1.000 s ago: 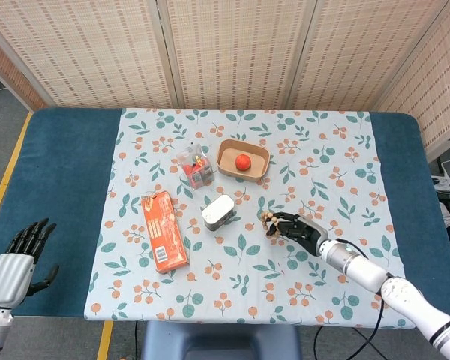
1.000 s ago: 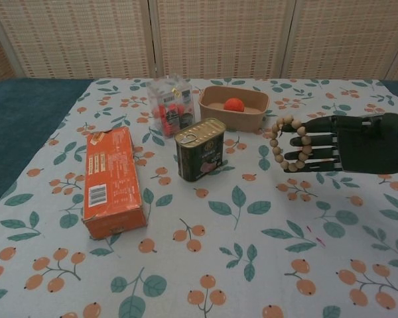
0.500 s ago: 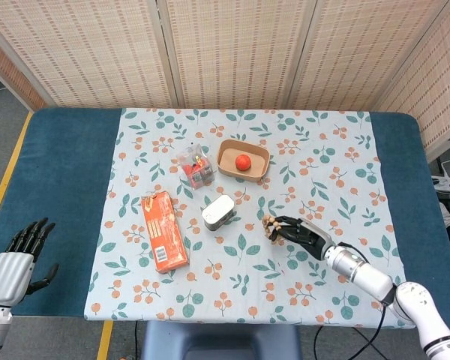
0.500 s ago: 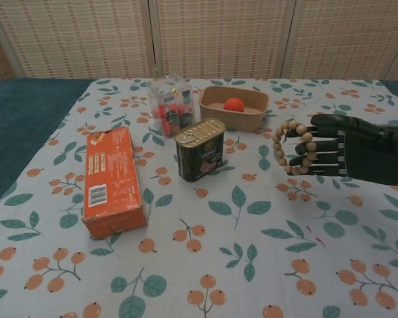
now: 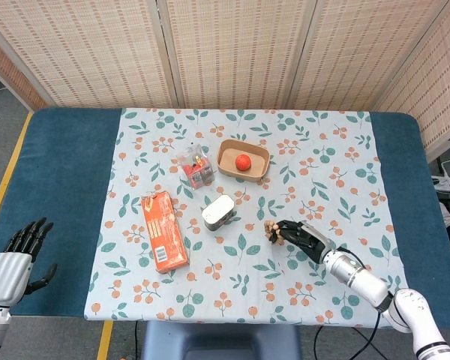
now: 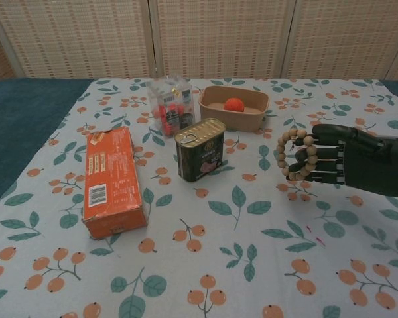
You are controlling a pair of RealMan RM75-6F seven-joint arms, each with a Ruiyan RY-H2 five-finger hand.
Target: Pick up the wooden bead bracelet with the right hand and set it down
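Wooden bead bracelet is held looped over the fingers of the right hand, lifted clear of the worktop, right of the can. Carry step is judged underway; lowering and release are needed next. Versus earlier frames, the hand is pulled back toward the robot.

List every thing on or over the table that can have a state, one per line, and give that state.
Wooden bead bracelet: held on the fingers of the right robot hand.
Left robot hand: holds nothing, fingers apart.
Can: upright, lid closed.
Orange box: lying flat.
Tan tray: holds a red ball.
Clear packet: upright.
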